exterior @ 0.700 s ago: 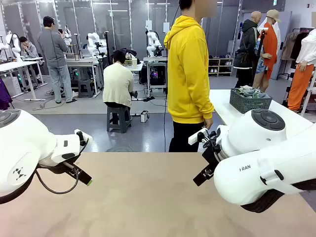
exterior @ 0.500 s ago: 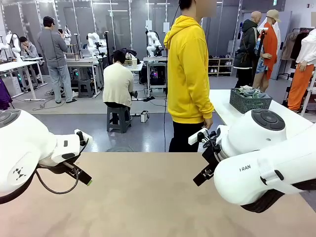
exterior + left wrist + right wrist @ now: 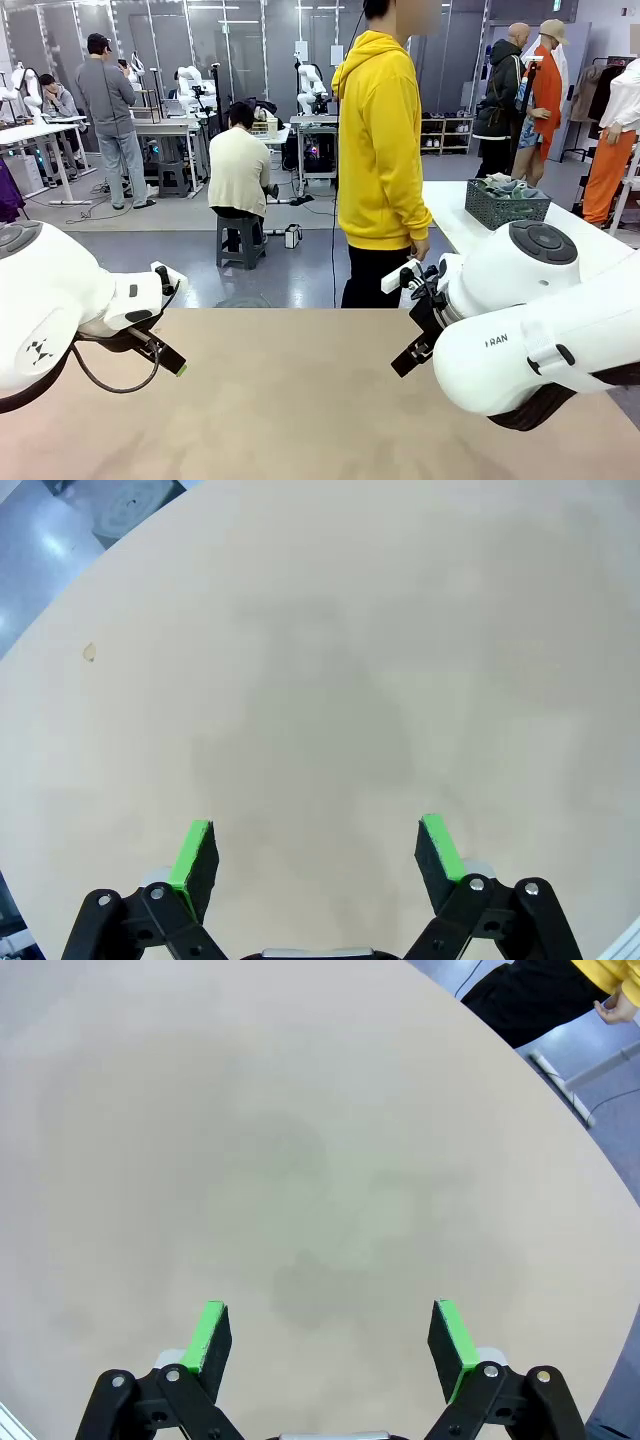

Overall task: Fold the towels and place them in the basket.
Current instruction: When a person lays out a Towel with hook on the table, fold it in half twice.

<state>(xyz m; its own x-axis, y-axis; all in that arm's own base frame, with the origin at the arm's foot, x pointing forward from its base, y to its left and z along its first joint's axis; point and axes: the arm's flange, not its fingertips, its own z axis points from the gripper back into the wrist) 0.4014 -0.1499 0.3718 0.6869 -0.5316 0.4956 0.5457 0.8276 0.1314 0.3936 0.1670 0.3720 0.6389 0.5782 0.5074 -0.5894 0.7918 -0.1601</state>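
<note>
Left gripper [image 3: 315, 845]: jaws wide apart, nothing between the green pads [image 3: 192, 845], hanging over the bare tan table [image 3: 300, 400]. A small brownish mark [image 3: 90, 652] lies on the tabletop off to one side of it.

Right gripper [image 3: 330, 1332]: jaws likewise spread, nothing held, over bare tabletop.

Writing: the right arm [image 3: 540, 340] carries the letters "FRAN" on its white casing, the rest of the word being out of sight. A small black logo sits on the left arm [image 3: 40, 350]; it cannot be read.

Basket [image 3: 507, 205]: dark lattice sides, standing on a separate white table [image 3: 450, 215] beyond the tan one, at far right, well apart from both grippers. Towels [image 3: 505, 186] lie bunched inside it, pale green and grey; no label is legible.

A person [image 3: 380, 150] in a yellow hoodie stands at the far edge, between the tan table and the basket.
</note>
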